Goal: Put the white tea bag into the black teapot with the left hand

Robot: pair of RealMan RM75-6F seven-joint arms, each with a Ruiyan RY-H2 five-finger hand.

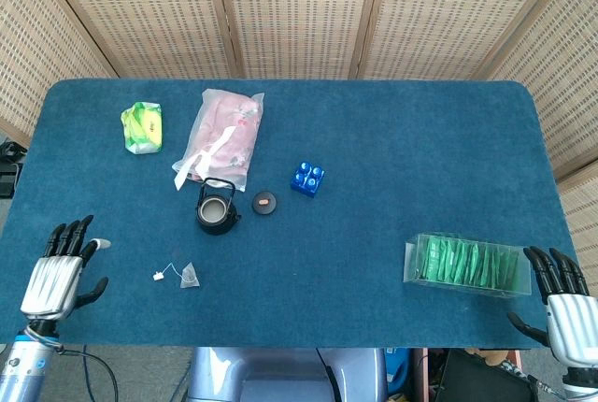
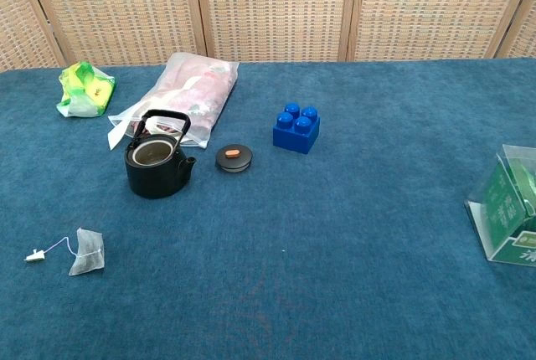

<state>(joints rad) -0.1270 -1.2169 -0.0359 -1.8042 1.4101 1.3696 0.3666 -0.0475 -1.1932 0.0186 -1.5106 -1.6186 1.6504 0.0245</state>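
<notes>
Item: white tea bag, flat on blue table, near-left of open black teapot.
My left hand and right hand: fingers wide, holding nothing.

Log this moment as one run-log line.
left hand: open, empty, near table edge | right hand: open, idle | tea bag: on table, untouched | teapot: lid off, lid beside it

Blue brick mid-table; pink bag, green packet far left; clear box right.
</notes>
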